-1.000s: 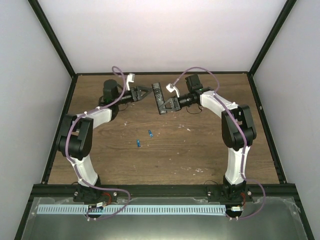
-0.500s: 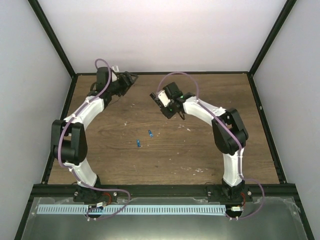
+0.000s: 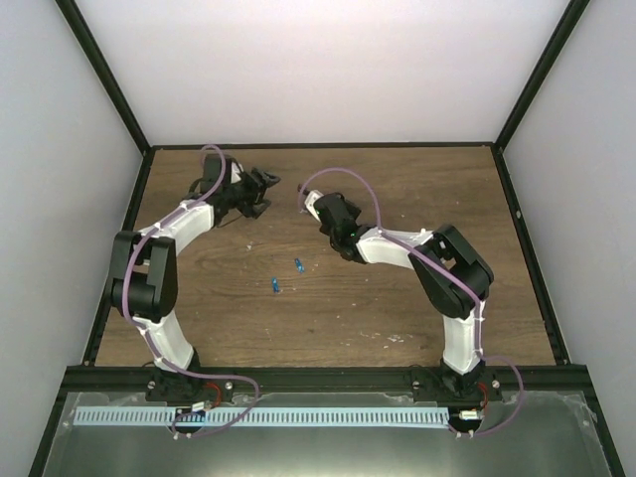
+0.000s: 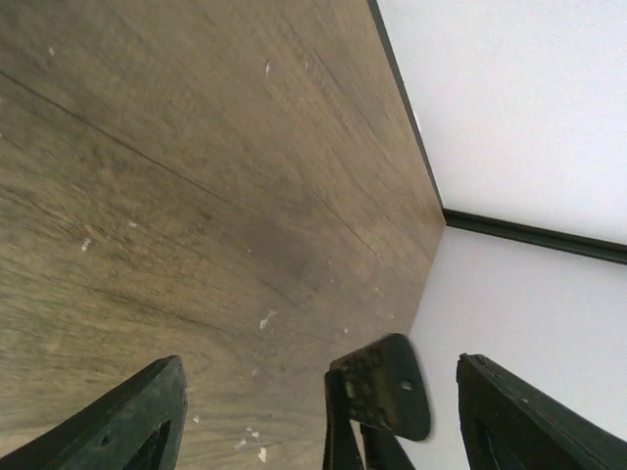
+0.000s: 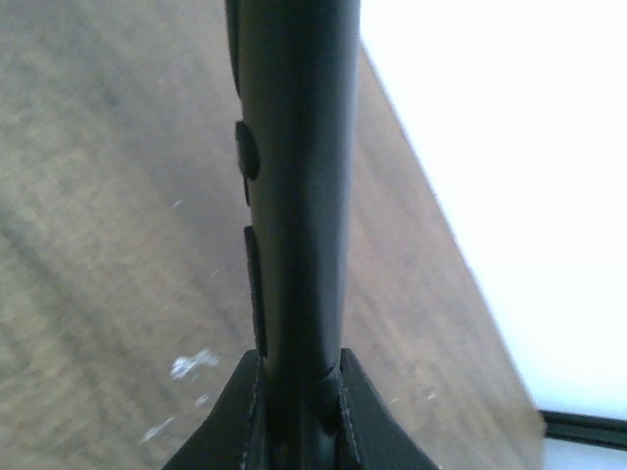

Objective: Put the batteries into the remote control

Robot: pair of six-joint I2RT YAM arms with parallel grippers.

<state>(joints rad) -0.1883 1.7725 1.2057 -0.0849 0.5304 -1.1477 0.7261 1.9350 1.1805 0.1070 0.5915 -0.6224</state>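
Right gripper (image 5: pixel 299 397) is clamped tight on one end of the remote control (image 5: pixel 294 176). The remote runs straight out from between its fingers (image 5: pixel 243 401), edge-on to the wrist camera, with small buttons showing along its left side. From above, this gripper hangs over the far middle of the table (image 3: pixel 417 298). Left gripper (image 4: pixel 315 377) is over the far left of the table, its fingers (image 4: pixel 147 416) spread wide. A small black piece (image 4: pixel 387 387) with rounded corners shows low between them, touching neither finger in view, and I cannot tell whether anything holds it. Both batteries (image 3: pixel 274 285) lie on the wood near the middle, close together but apart, the right-hand one (image 3: pixel 298 264) slightly farther back, both nearer than either gripper.
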